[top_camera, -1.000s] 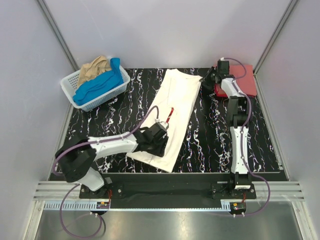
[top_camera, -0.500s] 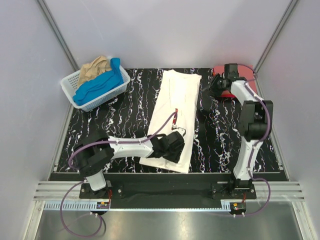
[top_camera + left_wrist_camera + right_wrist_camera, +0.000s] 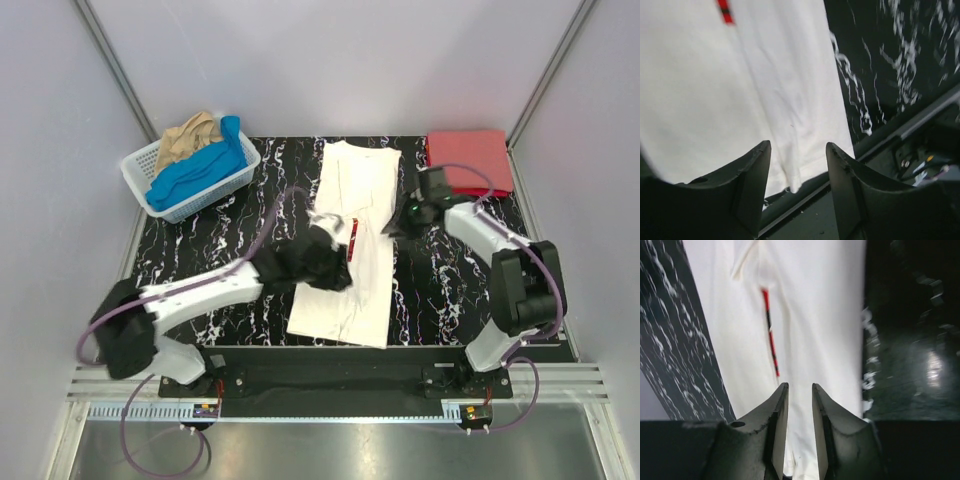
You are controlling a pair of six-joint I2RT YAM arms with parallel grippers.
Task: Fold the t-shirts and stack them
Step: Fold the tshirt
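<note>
A white t-shirt with a thin red print strip lies folded into a long narrow band down the middle of the black marbled table. My left gripper hovers over its middle, jaws open and empty; the left wrist view shows the white cloth and its hem below the left gripper. My right gripper hangs at the band's right edge, jaws narrowly open and empty over the cloth. A folded red t-shirt lies at the back right.
A white lattice basket at the back left holds a blue t-shirt and a tan one. The table's front edge and the metal rail run just past the white shirt's hem. Grey walls enclose the sides.
The left gripper moved from the shirt's near end up to its middle. The right arm left the red shirt and came over to the white shirt's right edge. The white band now lies straighter.
</note>
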